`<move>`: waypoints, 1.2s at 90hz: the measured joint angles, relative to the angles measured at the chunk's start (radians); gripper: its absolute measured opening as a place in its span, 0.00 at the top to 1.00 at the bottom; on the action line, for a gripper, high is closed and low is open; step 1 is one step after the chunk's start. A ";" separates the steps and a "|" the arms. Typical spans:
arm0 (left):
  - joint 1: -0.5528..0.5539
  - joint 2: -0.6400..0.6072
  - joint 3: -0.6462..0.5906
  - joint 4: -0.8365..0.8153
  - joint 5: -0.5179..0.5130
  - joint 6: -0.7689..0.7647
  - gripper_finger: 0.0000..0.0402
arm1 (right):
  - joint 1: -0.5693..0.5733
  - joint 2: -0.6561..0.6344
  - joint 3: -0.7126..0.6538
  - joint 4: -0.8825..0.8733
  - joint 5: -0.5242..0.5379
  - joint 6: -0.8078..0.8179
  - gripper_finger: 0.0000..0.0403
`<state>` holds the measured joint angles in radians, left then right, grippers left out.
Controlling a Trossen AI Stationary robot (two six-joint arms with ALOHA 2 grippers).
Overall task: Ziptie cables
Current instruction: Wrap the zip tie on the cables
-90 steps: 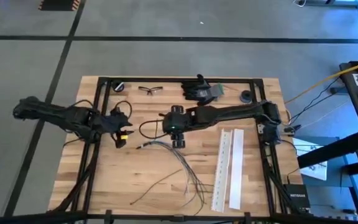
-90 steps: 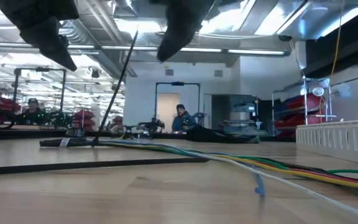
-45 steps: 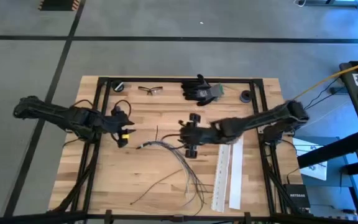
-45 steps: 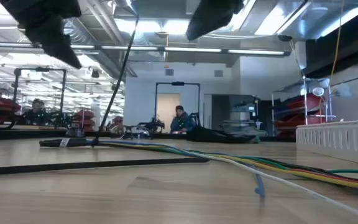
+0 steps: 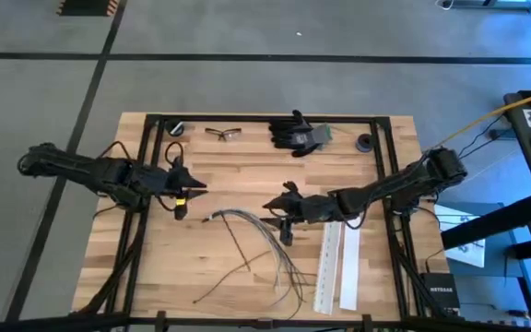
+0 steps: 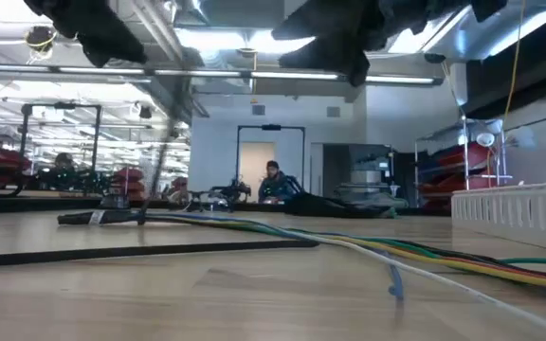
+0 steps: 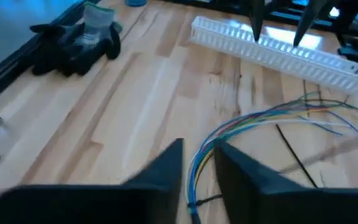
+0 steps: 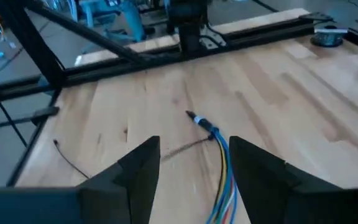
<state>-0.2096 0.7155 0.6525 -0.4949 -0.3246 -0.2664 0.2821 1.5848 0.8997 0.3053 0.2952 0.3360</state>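
The wooden table (image 5: 201, 267) carries the cables (image 5: 270, 238) fanned from centre toward 6 o'clock, two white strips, one perforated, at 4, black gloves (image 5: 295, 133) at 12, safety glasses (image 5: 221, 134) at 11.

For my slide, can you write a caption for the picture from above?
Two robot arms hover their open tools, left tool and right tool, over the cables on the wooden table.

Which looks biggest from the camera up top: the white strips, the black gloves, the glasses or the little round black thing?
1. White strips, the longest by far.
2. Black gloves.
3. Glasses, thin and narrower than the gloves.
4. Round black thing, the smallest.

All lie flat on the table, so nearness to the camera hardly matters.
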 joint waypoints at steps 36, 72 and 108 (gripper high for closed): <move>0.000 0.000 0.000 -0.003 0.011 -0.022 0.97 | -0.001 0.000 0.000 0.045 0.000 -0.002 0.55; 0.000 0.000 0.000 -0.003 0.010 -0.022 0.97 | -0.003 0.000 0.000 0.059 0.021 -0.003 0.55; 0.000 0.000 0.000 -0.003 0.010 -0.022 0.97 | -0.001 0.001 0.001 0.011 0.036 -0.031 0.55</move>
<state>-0.2095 0.7158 0.6525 -0.4975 -0.3141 -0.2883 0.2811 1.5856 0.9005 0.3163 0.3315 0.3051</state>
